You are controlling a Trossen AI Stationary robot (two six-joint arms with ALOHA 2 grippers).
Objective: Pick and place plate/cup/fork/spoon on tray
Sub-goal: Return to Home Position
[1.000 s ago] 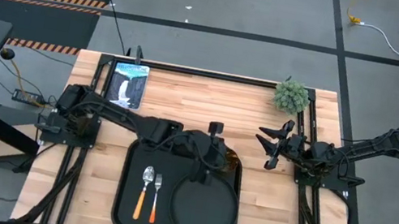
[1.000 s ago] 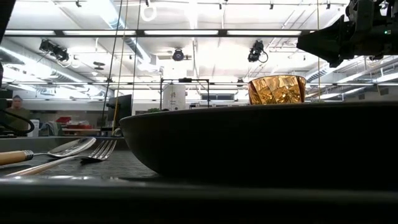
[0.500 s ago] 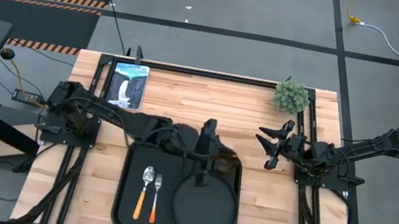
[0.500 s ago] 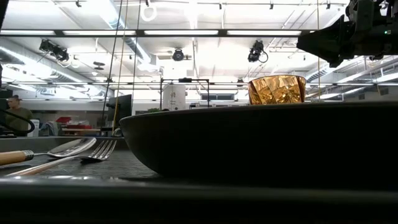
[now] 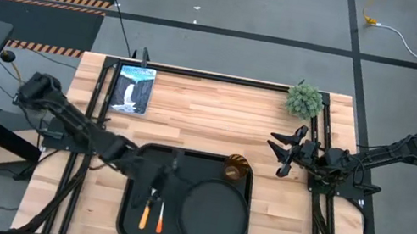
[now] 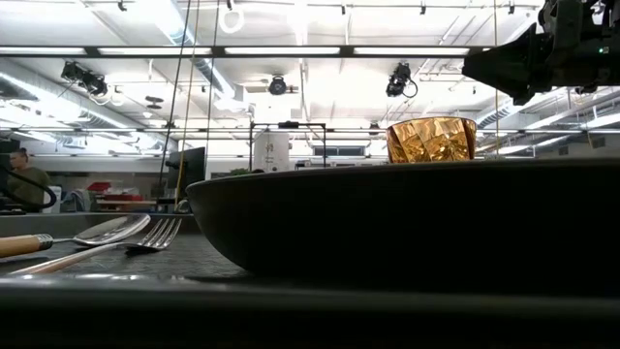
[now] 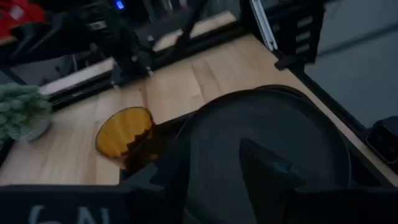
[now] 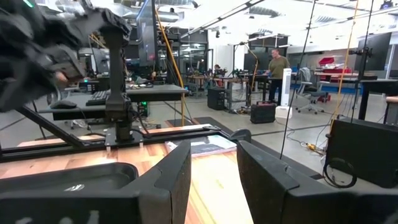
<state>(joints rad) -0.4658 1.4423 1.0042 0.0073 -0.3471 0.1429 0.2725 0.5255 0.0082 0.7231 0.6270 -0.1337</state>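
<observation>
The black tray (image 5: 131,207) lies at the table's near middle. On it, the round black plate (image 5: 214,214) sits at the right. The amber cup (image 5: 235,168) stands upright in the tray's far right corner and shows in the low view (image 6: 431,140). The spoon (image 5: 145,213) and fork (image 5: 160,217) lie side by side at the left, their metal ends hidden under my left gripper (image 5: 171,171). That gripper hovers open and empty over the tray's left part, facing the cup (image 7: 124,134) and plate (image 7: 273,143). My right gripper (image 5: 280,151) waits open at the table's right.
A small green plant (image 5: 304,100) stands at the table's far right. A picture card (image 5: 133,86) lies at the far left. Bare wood (image 5: 210,109) stretches between them, beyond the tray. People stand in the room beyond the table.
My left gripper has drawn back from beside the cup toward the table's left edge and a little toward the near edge, and now hangs over the spoon and fork. The cup stands where it was, uncovered. The plate, spoon and fork have not moved.
</observation>
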